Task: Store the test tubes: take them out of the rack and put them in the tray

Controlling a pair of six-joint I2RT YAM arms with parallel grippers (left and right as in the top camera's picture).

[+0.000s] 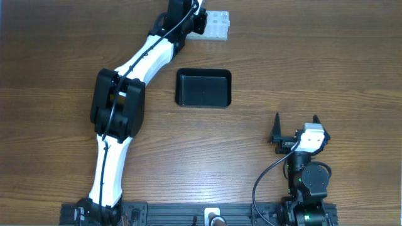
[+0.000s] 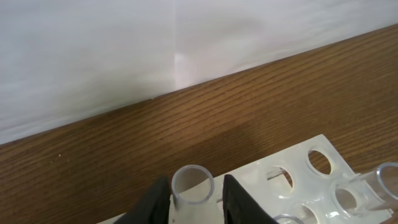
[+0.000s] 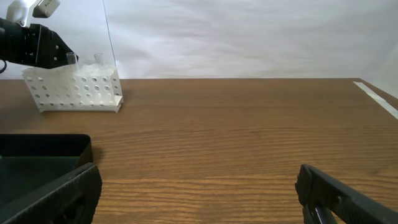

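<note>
A white test-tube rack (image 1: pixel 215 25) stands at the table's far edge, and the black tray (image 1: pixel 203 88) lies nearer, empty. My left gripper (image 1: pixel 193 20) is at the rack's left end. In the left wrist view its fingers (image 2: pixel 239 200) sit close on either side of a clear test tube (image 2: pixel 193 184) that stands upright in the rack (image 2: pixel 298 180). Another tube (image 2: pixel 388 177) stands farther along the rack. The right wrist view shows the rack (image 3: pixel 74 90) with the left gripper (image 3: pixel 37 46) beside it. My right gripper (image 1: pixel 295 127) rests open near its base, holding nothing.
A white wall rises right behind the rack. Bare wooden table (image 1: pixel 314 63) stretches between the tray and the right arm and to the right of the rack. The tray's corner (image 3: pixel 43 149) is seen in the right wrist view.
</note>
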